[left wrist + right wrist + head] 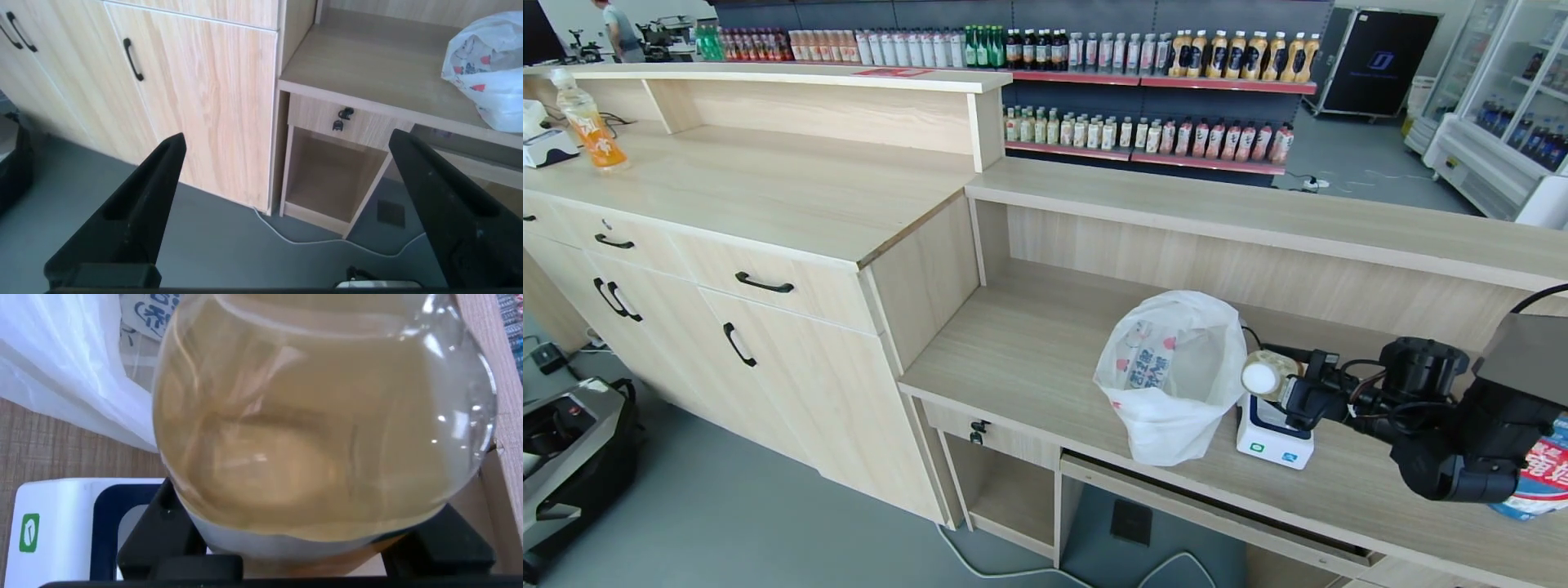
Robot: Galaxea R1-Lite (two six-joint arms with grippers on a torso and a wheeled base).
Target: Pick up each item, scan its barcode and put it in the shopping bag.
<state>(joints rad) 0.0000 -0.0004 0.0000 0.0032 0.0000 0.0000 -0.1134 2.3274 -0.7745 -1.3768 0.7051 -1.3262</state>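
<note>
A: Where is the right arm?
B: It stretches in from the right, with the right gripper clamped around a bottle.
A: And the left gripper?
B: It hangs higher than the right one, fingers spread wide.

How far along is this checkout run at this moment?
Done: nothing bagged yet; the shopping bag looks empty. In hand: the right gripper holds a bottle over the white scanner beside the bag, so scanning looks under way. Remaining: bagging that bottle, then the red, white and blue packet at the right of the desk. The left gripper hangs open, empty.
</note>
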